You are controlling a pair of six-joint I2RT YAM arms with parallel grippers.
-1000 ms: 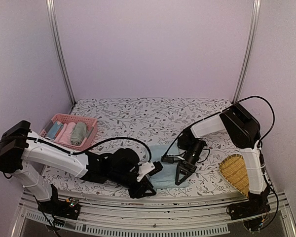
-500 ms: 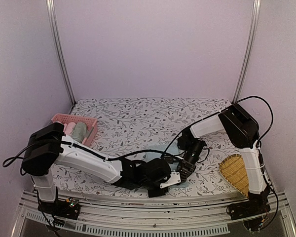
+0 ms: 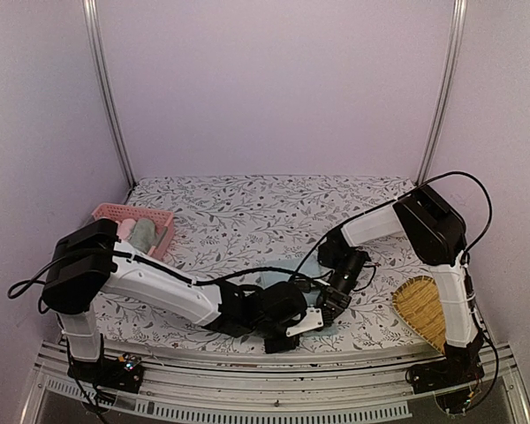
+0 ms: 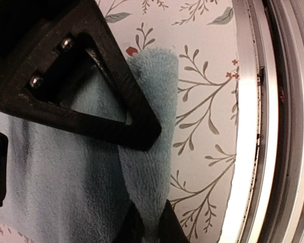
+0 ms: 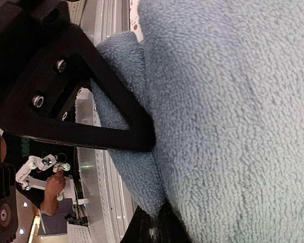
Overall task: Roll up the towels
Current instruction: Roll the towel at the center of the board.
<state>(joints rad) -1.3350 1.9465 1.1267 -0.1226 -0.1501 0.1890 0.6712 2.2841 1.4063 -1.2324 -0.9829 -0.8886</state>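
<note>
The light blue towel (image 3: 272, 281) lies flat at the front centre of the table, mostly hidden under both arms. My left gripper (image 3: 305, 320) reaches across from the left. In the left wrist view the towel's near edge (image 4: 152, 167) is folded into a thick ridge, and my left gripper (image 4: 160, 186) is shut on it. My right gripper (image 3: 329, 305) comes down from the right; in the right wrist view my right gripper (image 5: 157, 173) is shut on the same raised fold of blue towel (image 5: 233, 116). A pale green towel (image 3: 141, 237) lies rolled in the pink basket.
The pink lattice basket (image 3: 128, 212) stands at the back left with rolled cloths inside. A woven straw fan-shaped mat (image 3: 421, 309) lies at the front right. The metal front rail (image 4: 253, 126) runs close beside the towel's fold. A floral cloth (image 3: 265, 203) covers the table.
My left arm has swung right along the table's front to the blue towel, and its jaws have closed on the fold. The right gripper has stayed in place, holding.
</note>
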